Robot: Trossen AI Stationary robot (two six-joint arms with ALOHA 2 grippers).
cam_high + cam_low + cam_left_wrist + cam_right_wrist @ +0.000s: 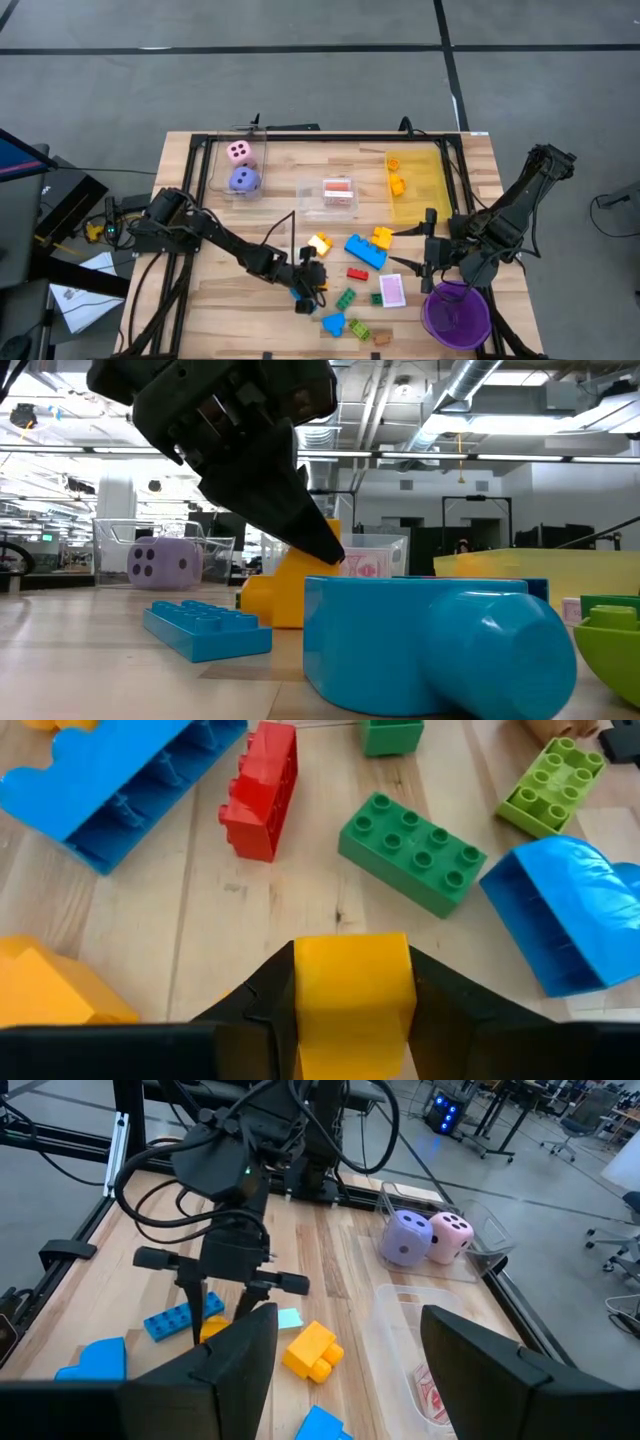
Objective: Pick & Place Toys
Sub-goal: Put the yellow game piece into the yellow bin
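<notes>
My left gripper (310,278) is at the middle of the table near its front, shut on a small yellow brick (352,982). Loose bricks lie on the wood around it: a long blue one (110,790), a red one (262,790), a green one (412,850), a curved blue piece (565,910) and a yellow-orange one (320,243). A pink card (393,290) lies flat farther right. My right gripper (428,250) is open and empty over the right part of the table, beside the yellow bin. My left gripper pinches the yellow brick between its two fingers, on two opposite sides (305,990). The fingers (200,1312) point down at it from above. Whether the brick rests on the table or hangs clear, I cannot tell.
A purple cup (457,313) stands at the front right. A yellow see-through bin (425,185) with orange bricks is at the back right. A clear bin (340,192) holds cards. Another clear bin (262,160) holds a pink die and a purple die (165,563).
</notes>
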